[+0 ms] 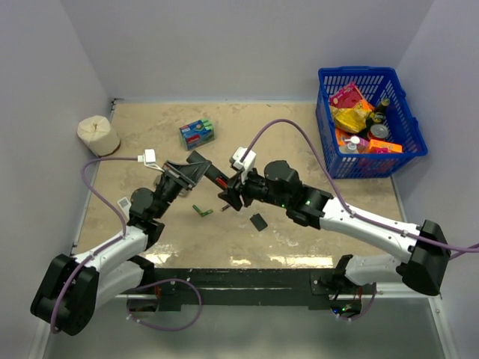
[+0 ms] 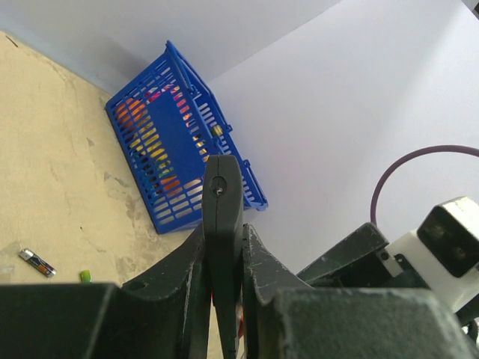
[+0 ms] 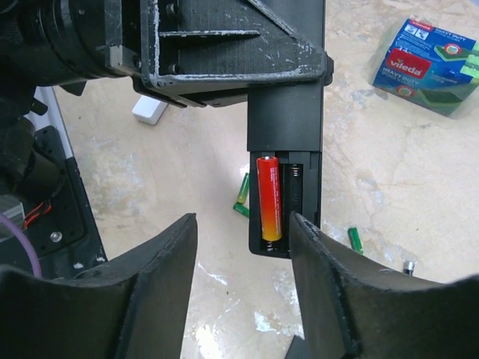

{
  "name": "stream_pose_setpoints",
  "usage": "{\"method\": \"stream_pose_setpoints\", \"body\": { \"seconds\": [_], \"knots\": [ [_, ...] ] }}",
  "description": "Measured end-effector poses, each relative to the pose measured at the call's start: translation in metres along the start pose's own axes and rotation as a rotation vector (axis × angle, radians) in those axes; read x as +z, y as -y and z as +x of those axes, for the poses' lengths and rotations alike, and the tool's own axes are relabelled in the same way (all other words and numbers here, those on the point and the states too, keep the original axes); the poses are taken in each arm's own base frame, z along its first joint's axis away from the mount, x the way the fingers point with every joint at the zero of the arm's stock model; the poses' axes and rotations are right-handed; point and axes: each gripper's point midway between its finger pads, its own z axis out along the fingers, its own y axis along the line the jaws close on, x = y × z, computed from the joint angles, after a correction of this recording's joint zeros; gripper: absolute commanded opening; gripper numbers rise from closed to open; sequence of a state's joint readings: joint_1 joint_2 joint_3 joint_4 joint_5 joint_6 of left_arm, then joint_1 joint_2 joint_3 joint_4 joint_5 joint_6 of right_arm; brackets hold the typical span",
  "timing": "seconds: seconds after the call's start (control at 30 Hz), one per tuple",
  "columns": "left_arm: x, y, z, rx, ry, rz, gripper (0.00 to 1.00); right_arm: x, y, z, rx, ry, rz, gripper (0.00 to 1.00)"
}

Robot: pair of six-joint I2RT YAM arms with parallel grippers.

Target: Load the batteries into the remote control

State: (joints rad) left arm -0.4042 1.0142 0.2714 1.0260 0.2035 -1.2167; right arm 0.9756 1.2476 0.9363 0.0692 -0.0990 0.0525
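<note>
My left gripper (image 1: 193,170) is shut on the slim black remote control (image 1: 209,173) and holds it off the table; the left wrist view shows the remote (image 2: 222,209) edge-on between the fingers. Its battery bay faces the right wrist camera. One orange-red battery (image 3: 269,198) sits in the left slot of the remote (image 3: 288,142), and the slot beside it is empty. My right gripper (image 1: 227,196) hangs open just short of the remote's end, with nothing between its fingertips (image 3: 241,224). Two green batteries (image 3: 241,197) lie on the table under the remote, and another (image 3: 355,239) lies to the right.
The small black back cover (image 1: 259,221) lies on the table near my right arm. A blue-green packet (image 1: 197,133) sits further back. A blue basket (image 1: 401,93) of goods stands at the back right, a paper roll (image 1: 98,135) at the back left.
</note>
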Motion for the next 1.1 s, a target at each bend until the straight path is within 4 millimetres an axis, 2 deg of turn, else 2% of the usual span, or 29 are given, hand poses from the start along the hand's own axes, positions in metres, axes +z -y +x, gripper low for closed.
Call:
{"method": "stream_pose_setpoints", "body": {
  "seconds": [0.07,0.13,0.37,0.47,0.6,0.7,0.83,0.97,1.1],
  "knots": [
    [0.0,0.0,0.0,-0.004,0.002,-0.005,0.0,-0.003,-0.002,-0.007,-0.002,-0.006,-0.005,0.66],
    [-0.001,0.001,0.001,-0.011,-0.007,-0.003,0.0,-0.006,-0.001,-0.022,-0.014,0.003,-0.003,0.69],
    [-0.003,0.004,0.006,-0.024,-0.037,0.01,0.0,-0.026,0.005,-0.095,-0.104,0.066,-0.033,0.73],
    [-0.004,0.005,0.009,-0.031,-0.053,0.013,0.0,-0.035,0.006,-0.107,-0.154,0.065,-0.069,0.73],
    [-0.003,0.006,0.013,-0.038,-0.084,0.008,0.0,-0.04,0.001,-0.092,-0.28,0.014,-0.168,0.7],
    [0.0,0.011,0.015,-0.039,-0.107,0.017,0.0,-0.042,-0.01,-0.079,-0.389,-0.008,-0.269,0.54],
    [0.003,0.019,0.016,-0.038,-0.132,0.033,0.0,-0.045,-0.023,-0.067,-0.5,-0.019,-0.386,0.48],
    [0.004,0.022,0.018,-0.039,-0.156,0.033,0.0,-0.036,-0.027,-0.055,-0.559,-0.052,-0.464,0.45],
    [0.006,0.028,0.018,-0.037,-0.177,0.04,0.0,-0.024,-0.025,-0.039,-0.577,-0.094,-0.502,0.38]
  ]
}}
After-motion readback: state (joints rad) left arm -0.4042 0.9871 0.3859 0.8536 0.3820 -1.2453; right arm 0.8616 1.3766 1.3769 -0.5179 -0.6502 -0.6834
